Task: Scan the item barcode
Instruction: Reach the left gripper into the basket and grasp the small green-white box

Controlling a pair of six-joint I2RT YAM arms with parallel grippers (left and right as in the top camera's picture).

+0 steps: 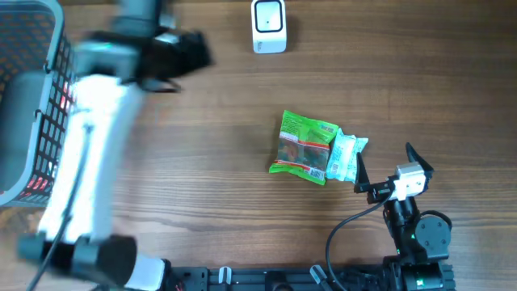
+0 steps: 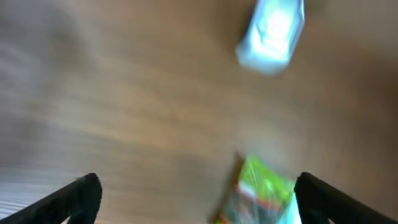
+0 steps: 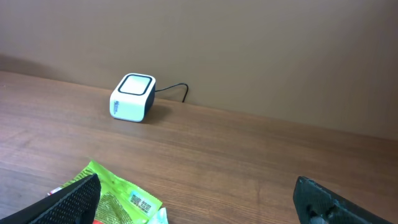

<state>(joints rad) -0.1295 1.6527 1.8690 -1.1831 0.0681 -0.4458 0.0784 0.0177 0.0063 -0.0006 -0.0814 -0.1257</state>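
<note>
Wooden surface (image 1: 218, 186), green snack packet (image 1: 305, 147) lying well short of the barcode scanner (image 1: 268, 26), left tool (image 2: 198, 186) and right tool (image 3: 198, 190) both spread wide, empty; pickup seemingly pending, needing a grasp on the packet.

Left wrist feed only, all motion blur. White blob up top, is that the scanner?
Observer: Yes, the scanner; the right wrist view shows a cable running from its back.
Operator: Anything else down there?
Observer: A small white pack lies against the green packet, on the right arm's side.
Operator: Where's the right arm?
Observer: The right gripper hangs open just beyond that white pack, holding nothing.
</note>
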